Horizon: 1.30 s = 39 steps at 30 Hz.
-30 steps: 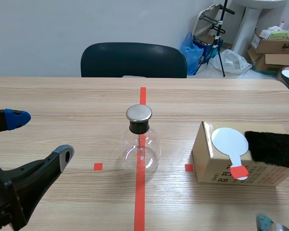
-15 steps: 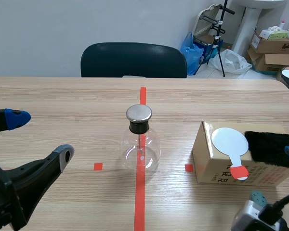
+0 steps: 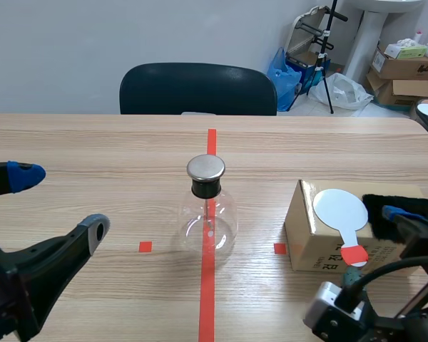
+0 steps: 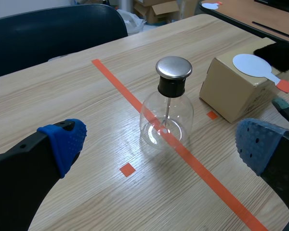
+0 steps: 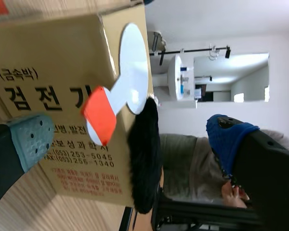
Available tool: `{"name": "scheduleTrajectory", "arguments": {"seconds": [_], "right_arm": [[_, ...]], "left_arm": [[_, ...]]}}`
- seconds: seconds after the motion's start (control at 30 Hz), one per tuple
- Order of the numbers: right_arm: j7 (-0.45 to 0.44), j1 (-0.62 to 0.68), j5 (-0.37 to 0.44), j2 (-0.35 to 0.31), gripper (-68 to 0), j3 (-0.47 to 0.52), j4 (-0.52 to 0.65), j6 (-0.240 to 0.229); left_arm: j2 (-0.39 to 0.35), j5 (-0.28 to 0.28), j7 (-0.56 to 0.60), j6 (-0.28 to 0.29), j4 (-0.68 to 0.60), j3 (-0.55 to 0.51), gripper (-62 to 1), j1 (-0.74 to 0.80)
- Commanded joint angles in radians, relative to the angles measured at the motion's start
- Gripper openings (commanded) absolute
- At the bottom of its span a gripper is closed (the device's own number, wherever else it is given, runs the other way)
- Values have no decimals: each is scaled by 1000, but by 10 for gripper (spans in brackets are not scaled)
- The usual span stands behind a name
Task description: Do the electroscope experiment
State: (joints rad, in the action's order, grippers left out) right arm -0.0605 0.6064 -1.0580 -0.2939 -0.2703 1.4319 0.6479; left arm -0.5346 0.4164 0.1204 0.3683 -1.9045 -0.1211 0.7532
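At the near left the left gripper (image 3: 60, 201) hangs high over the wooden table (image 3: 93, 142) with its fingers spread wide and nothing between them, well apart from the apparatus. The electroscope, a clear glass flask (image 3: 207, 222) with a black stopper and a round metal cap (image 3: 205, 167), stands upright at the middle, on the orange-red tape line (image 3: 206, 303). To its right sits a brown cardboard box (image 3: 307, 239). On top of it lie a white round paddle (image 3: 340, 209), whose orange-red handle (image 5: 99, 115) juts past the box's near edge, and, just beside the disc, a black fur pad (image 5: 144, 154). The right gripper (image 5: 127, 139) is close in front of the box, jaws apart and empty, with the handle roughly between its fingers in the wrist view. The step in hand looks like picking up the paddle. To do it well, I would shut the pads on the coloured handle alone, where it overhangs, keeping clear of the fur and the disc. The lift should go straight up so that the box is not dragged or tipped. The pinch should be firm enough for rubbing on the fur later, before the disc goes to the metal cap.
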Motion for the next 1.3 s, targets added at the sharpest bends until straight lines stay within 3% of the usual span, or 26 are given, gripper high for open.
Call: {"name": "scheduleTrajectory", "arguments": {"seconds": [0.0,0.3,0.57,1.27], "right_arm": [[14,-17,-16,-10,4,-3,-1,15],[59,-47,-117,21,4,-24,-55,46],[55,-58,-148,23,4,-24,-55,49],[47,-60,-151,23,4,-24,-55,48]], "left_arm": [[3,6,11,2,-21,-2,14,-1],[3,6,11,2,-21,-2,14,-1],[2,6,11,2,-21,-2,14,-1],[2,6,11,2,-21,-2,14,-1]]}}
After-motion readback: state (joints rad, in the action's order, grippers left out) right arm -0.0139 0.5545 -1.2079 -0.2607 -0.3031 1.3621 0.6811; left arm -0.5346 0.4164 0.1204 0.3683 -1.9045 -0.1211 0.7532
